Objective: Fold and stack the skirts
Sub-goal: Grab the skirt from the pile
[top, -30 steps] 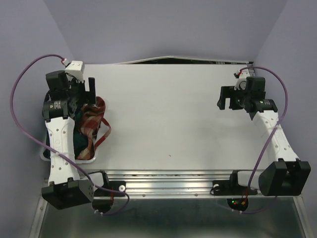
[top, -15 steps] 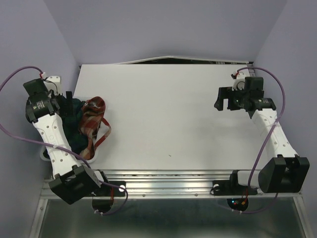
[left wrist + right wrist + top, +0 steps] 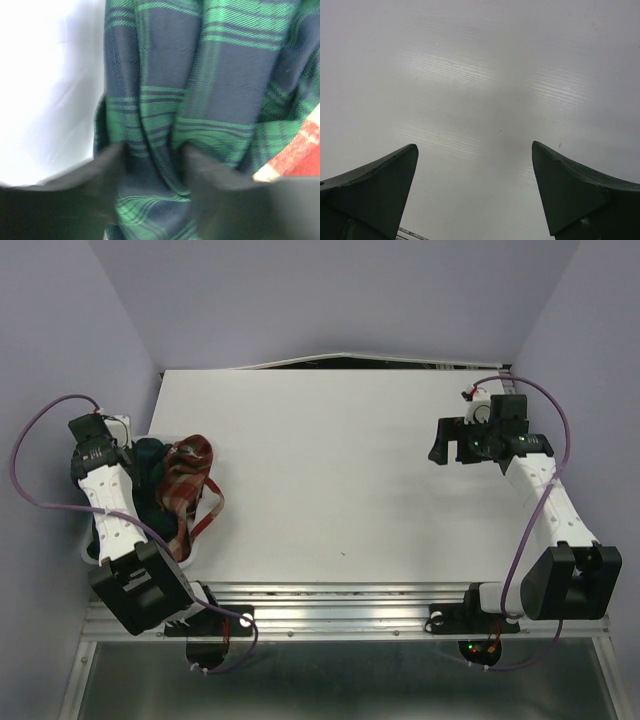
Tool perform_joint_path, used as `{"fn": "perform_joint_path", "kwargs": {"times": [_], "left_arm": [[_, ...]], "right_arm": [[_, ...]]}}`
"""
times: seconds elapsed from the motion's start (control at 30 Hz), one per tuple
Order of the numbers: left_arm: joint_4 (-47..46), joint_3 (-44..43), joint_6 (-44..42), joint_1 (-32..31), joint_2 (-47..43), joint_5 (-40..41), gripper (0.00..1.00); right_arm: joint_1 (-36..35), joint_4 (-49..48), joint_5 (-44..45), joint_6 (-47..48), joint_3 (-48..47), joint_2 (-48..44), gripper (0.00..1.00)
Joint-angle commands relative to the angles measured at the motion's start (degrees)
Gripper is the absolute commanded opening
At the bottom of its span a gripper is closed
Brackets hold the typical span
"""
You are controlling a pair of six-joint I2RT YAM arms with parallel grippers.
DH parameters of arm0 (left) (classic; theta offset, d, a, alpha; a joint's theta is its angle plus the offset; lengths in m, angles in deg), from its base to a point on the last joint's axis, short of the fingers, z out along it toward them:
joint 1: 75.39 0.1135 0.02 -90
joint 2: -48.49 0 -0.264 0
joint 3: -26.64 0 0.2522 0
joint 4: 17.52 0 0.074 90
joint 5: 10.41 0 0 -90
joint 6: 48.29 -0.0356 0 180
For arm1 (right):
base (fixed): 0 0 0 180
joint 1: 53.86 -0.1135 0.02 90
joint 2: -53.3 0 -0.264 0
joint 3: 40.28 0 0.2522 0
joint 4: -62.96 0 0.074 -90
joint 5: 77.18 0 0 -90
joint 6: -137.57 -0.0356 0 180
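At the left edge of the table (image 3: pixel 340 460), heaped in the white basket (image 3: pixel 186 558), lies the dark green-navy plaid skirt (image 3: pixel 200 100), crumpled into deep folds. The red-and-cream plaid skirt (image 3: pixel 300 150) is bunched against it, with a red loop spilling over the basket's side onto the tabletop.

The left gripper (image 3: pixel 152 149) is down in the green cloth. Its jaws stand partway apart with a ridge of fabric filling the gap; whether they already bite cannot be told. The right gripper (image 3: pixel 475 150) hangs wide open and holds nothing, above bare table well away on the far right.

Risks, as I judge them:
- The two skirts touch and overlap, so a lift could drag the red one out with the green, or snag its loop on the basket rim.
- A pinch on one thin fold may slip, dropping the cloth back.
- A grab mid-fabric rather than at a hem would leave the skirt bunched and hard to spread for folding.
- The light basket may shift or tip if the cloth catches.

Count: two skirts visible, one green-navy and one red-and-cream, with no pastel one showing; one basket; two grippers.
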Motion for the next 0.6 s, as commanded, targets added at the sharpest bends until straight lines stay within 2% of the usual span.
{"fn": "perform_joint_path", "kwargs": {"times": [0.0,0.03,0.07,0.1,0.23,0.37,0.4,0.5,0.57], "left_arm": [[-4.03,-1.88,-0.15,0.08,-2.05,0.69,0.42],[-3.68,-3.37,-0.15,0.08,-2.57,0.6,0.19],[-3.42,-4.42,-0.06,0.08,-3.45,0.34,0.05],[-2.02,-7.13,0.29,0.08,-3.89,-0.1,0.0],[1.58,-15.67,0.47,0.0,-7.05,-3.26,0.0],[5.02,-27.96,0.73,-1.85,-8.21,-8.44,0.0],[6.5,-33.21,0.64,-2.37,-7.94,-10.63,0.0],[8.44,-41.75,0.82,-5.36,-7.07,-16.69,0.0],[8.97,-44.68,1.78,-7.73,-6.01,-21.17,0.0]], "right_arm": [[0.15,0.23,-0.73,0.29,-3.04,-1.35,1.0],[0.15,0.14,-0.91,0.2,-3.13,-1.35,1.0],[0.15,0.14,-1.0,0.12,-3.13,-1.35,1.0],[0.15,0.4,-1.26,0.03,-3.3,-1.26,1.0],[0.15,0.58,-1.44,-0.06,-4.36,-1.08,1.0],[0.15,0.23,-1.61,-0.68,-5.94,-0.91,1.0],[0.15,0.14,-1.96,-0.76,-6.29,-0.65,1.0],[0.15,0.31,-1.62,-1.11,-7.87,0.32,1.0],[0.15,0.4,-1.26,-1.29,-8.84,0.59,1.0]]}}
